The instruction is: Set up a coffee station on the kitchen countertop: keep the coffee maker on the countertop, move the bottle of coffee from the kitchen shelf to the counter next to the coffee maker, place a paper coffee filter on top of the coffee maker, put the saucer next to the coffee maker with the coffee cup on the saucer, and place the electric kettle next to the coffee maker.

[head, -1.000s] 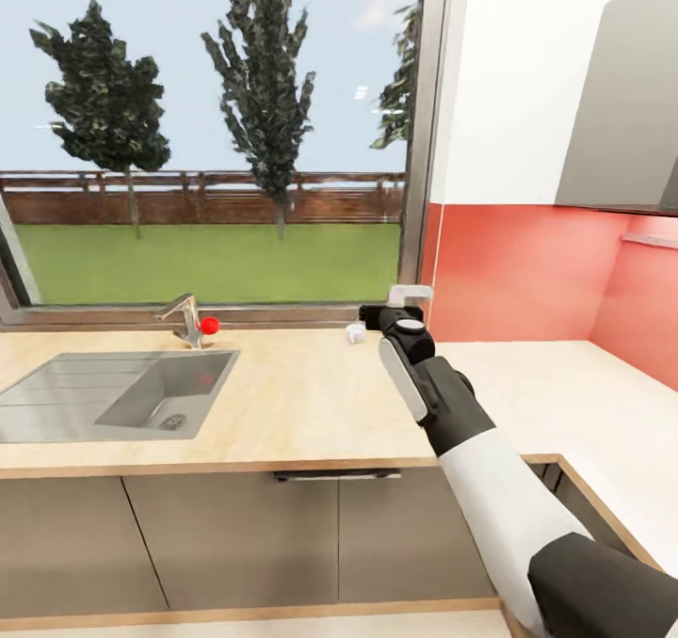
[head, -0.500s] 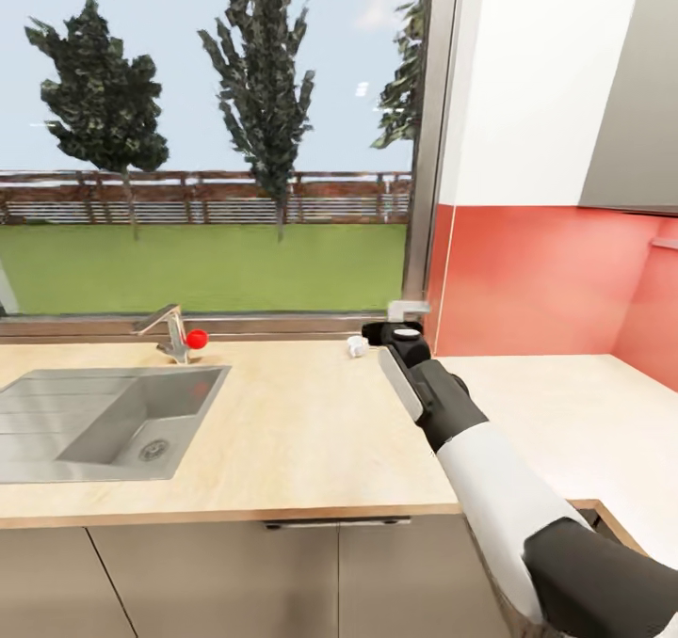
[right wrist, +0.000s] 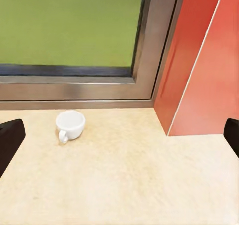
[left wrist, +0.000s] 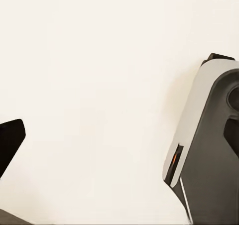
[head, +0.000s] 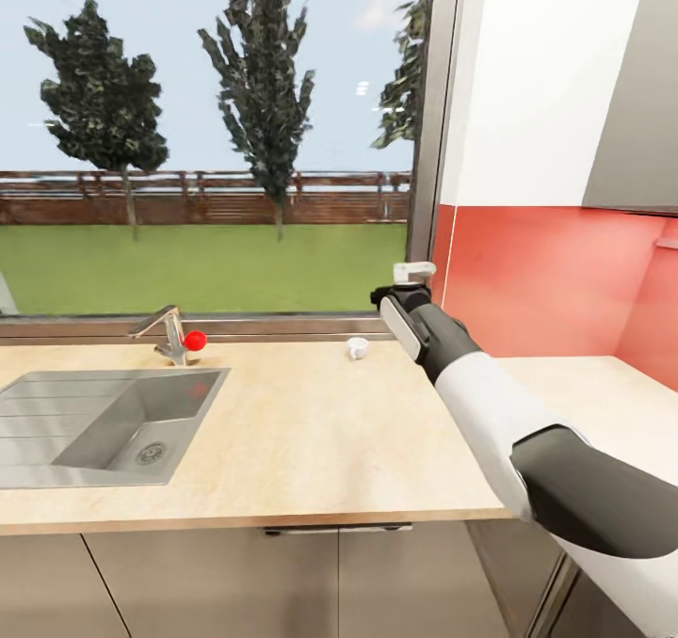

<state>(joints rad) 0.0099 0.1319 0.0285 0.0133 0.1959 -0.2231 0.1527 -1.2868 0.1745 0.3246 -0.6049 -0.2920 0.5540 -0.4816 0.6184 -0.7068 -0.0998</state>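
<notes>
So my right arm has lifted since a second ago. The right gripper (head: 411, 279) was hovering low near the counter, just right of the small white ceramic coffee cup (head: 357, 346); now it sits higher, at the middle right of the head view, up against the edge of the red backsplash (head: 537, 271). The head view has also shifted a bit (cabinet fronts slid down a little), so part of that is me moving, not the scene.

The cup hasn't budged relative to the steel faucet with the red knob (head: 174, 333). It sits upright and alone on the light wooden countertop (head: 282, 431), just below the window sill, centre of the head view. In my right wrist view the cup (right wrist: 69, 125) is in the left middle, handle toward the camera, and my two dark fingertips (right wrist: 10, 140) poke in at the far left and right edges, spread wide, holding nothing.

My guess: I've backed off above the cup and no grab has happened, so the cup-on-saucer step is undone.

Count: one cup, one faucet, one stainless sink (head: 94, 422) at lower left, one window. The left wrist view is just a pale surface plus a grey piece of my own body (left wrist: 209, 150); two dark fingertips show at its left and right edges, spread wide, so the left gripper stands open.
</notes>
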